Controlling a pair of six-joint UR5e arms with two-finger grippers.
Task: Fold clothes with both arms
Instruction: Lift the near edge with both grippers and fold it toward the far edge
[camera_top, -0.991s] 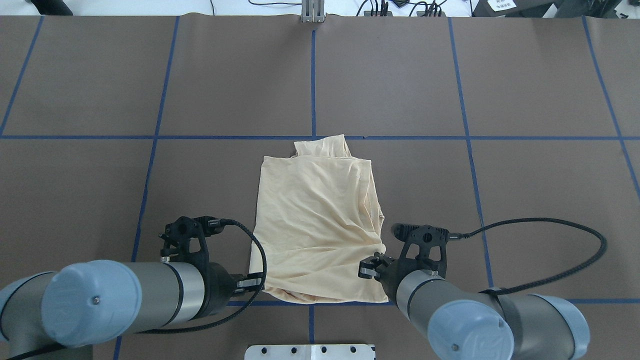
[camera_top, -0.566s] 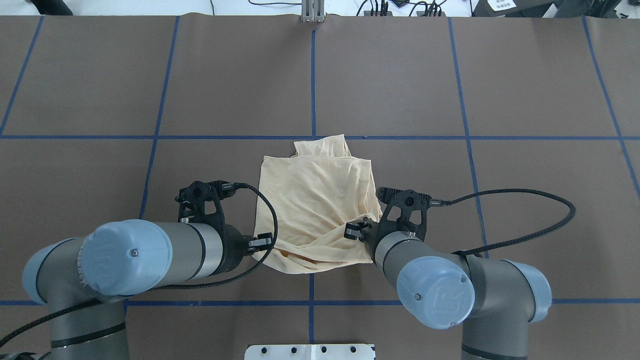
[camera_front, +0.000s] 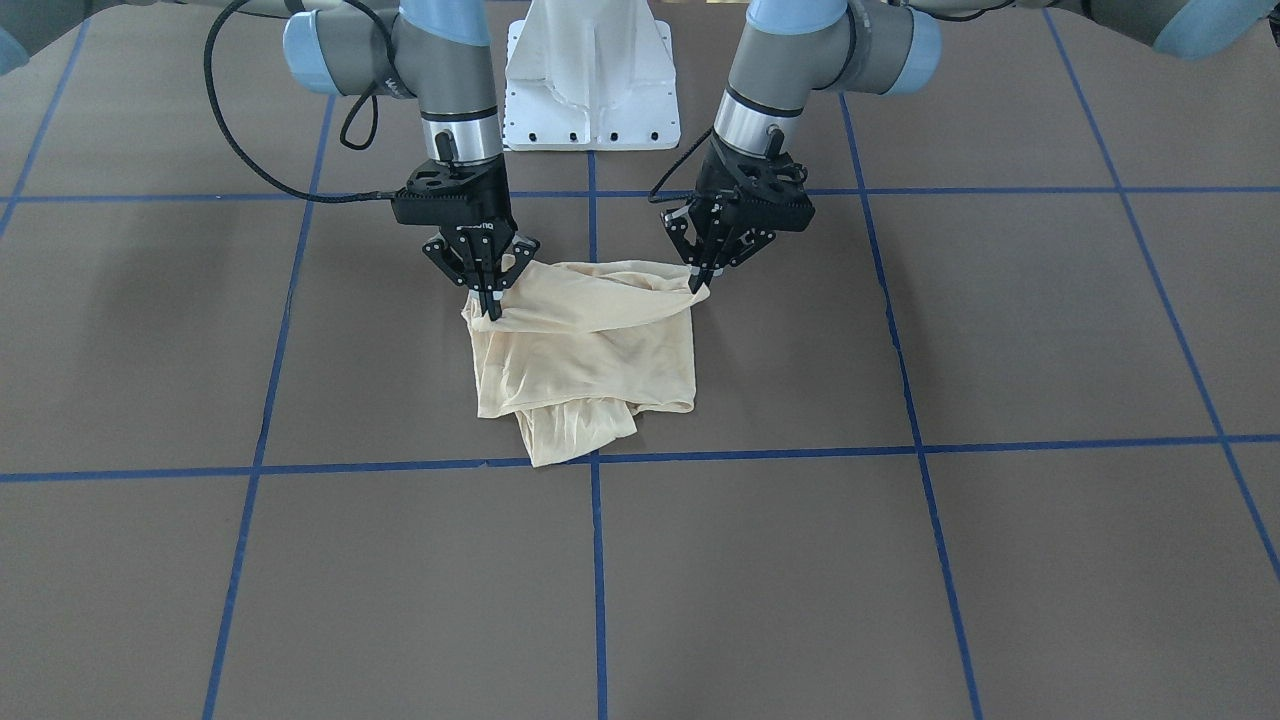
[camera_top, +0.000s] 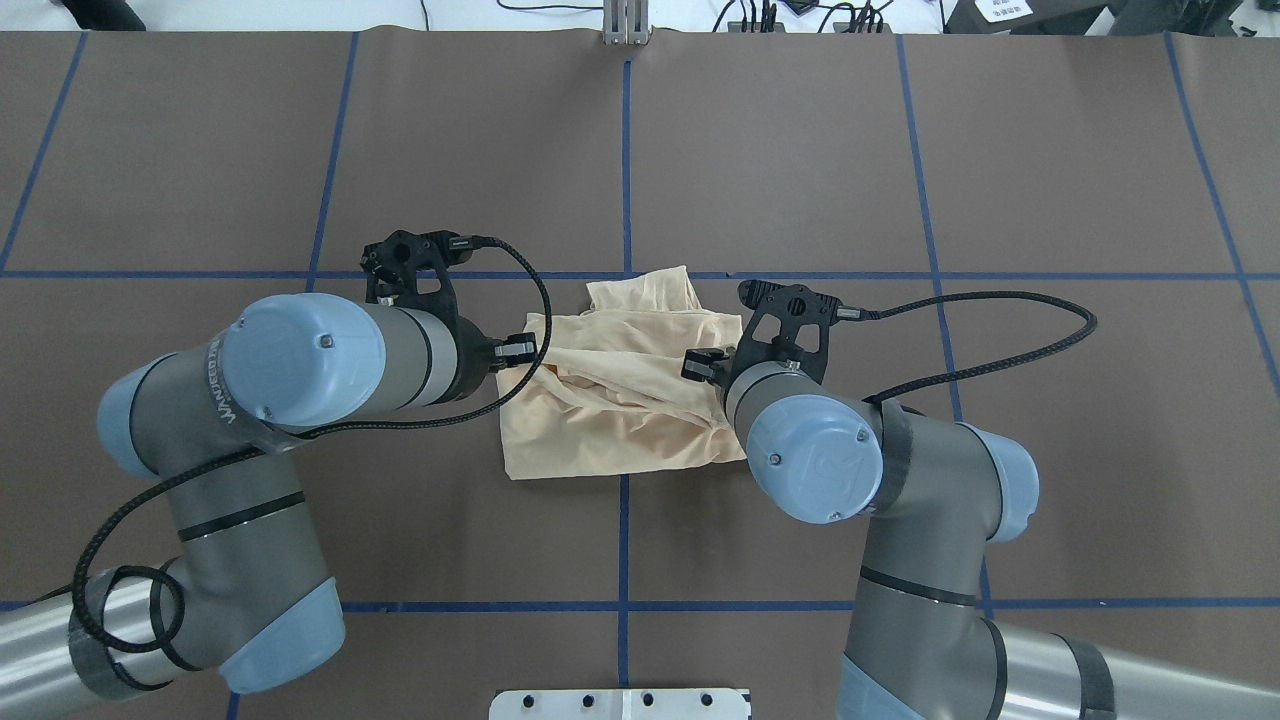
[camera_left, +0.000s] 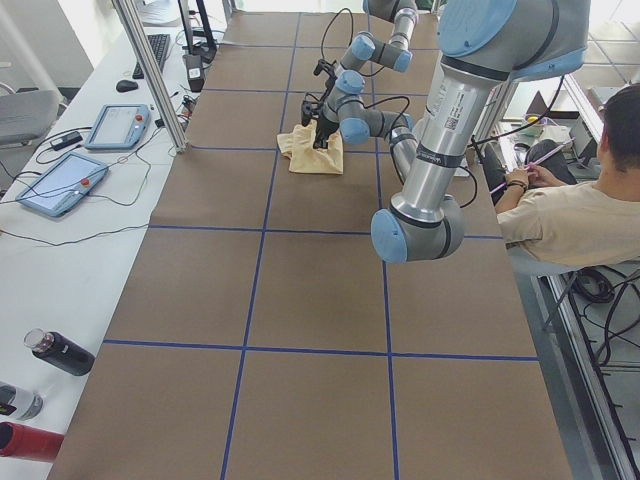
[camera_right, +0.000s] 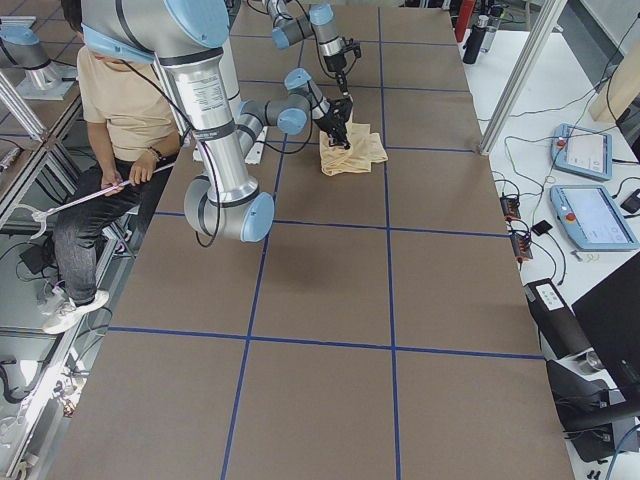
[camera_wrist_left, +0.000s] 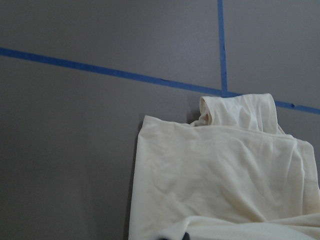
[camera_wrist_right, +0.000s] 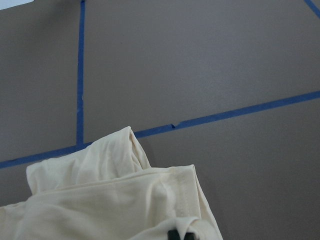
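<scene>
The pale cream shirt (camera_top: 610, 420) lies partly folded on the brown table, one sleeve end poking out at its far edge (camera_top: 645, 290). My left gripper (camera_top: 520, 350) is shut on the shirt's left hem corner and holds it a little above the cloth. My right gripper (camera_top: 700, 365) is shut on the right hem corner at the same height. In the front-facing view the left gripper (camera_front: 700, 285) and right gripper (camera_front: 490, 305) hold the hem stretched between them over the shirt (camera_front: 590, 350). The print and the neck tag are hidden. Both wrist views show the cloth below (camera_wrist_left: 225, 170) (camera_wrist_right: 115, 200).
Blue tape lines (camera_top: 625, 180) divide the brown table cover into squares. The white pedestal base (camera_front: 592, 70) stands at the robot's side. A seated operator (camera_left: 580, 220) is beside the table. Tablets (camera_left: 60, 180) and bottles (camera_left: 60, 352) lie on a side bench.
Both grippers have carried the near hem away from the robot, over the shirt toward its far edge. The shirt's visible outline is shorter, with a doubled layer.
</scene>
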